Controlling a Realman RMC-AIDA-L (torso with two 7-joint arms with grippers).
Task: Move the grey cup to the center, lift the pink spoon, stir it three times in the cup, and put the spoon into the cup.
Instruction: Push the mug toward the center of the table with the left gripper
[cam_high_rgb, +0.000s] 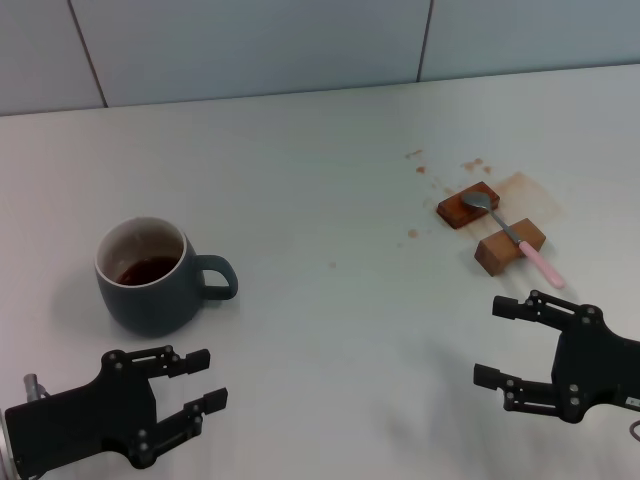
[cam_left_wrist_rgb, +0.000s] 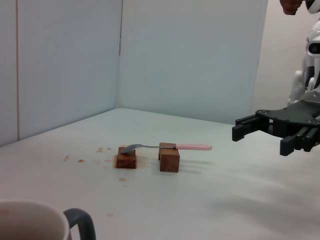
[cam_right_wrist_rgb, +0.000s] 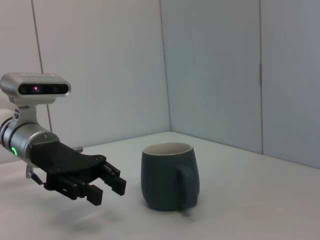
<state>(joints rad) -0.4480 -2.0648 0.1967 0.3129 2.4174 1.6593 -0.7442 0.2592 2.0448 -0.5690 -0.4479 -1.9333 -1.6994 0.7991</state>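
Observation:
The grey cup (cam_high_rgb: 150, 275) stands on the left of the table, handle towards the middle, with dark brown liquid inside. It also shows in the right wrist view (cam_right_wrist_rgb: 169, 176) and partly in the left wrist view (cam_left_wrist_rgb: 35, 222). The pink spoon (cam_high_rgb: 512, 234) lies across two brown wooden blocks at the right, its bowl on the far block; it also shows in the left wrist view (cam_left_wrist_rgb: 167, 147). My left gripper (cam_high_rgb: 200, 382) is open and empty, just in front of the cup. My right gripper (cam_high_rgb: 492, 343) is open and empty, in front of the spoon.
The two wooden blocks (cam_high_rgb: 468, 206) (cam_high_rgb: 509, 246) hold the spoon off the table. Brown stains (cam_high_rgb: 525, 190) mark the table around them. A grey panelled wall (cam_high_rgb: 300, 40) runs along the table's far edge.

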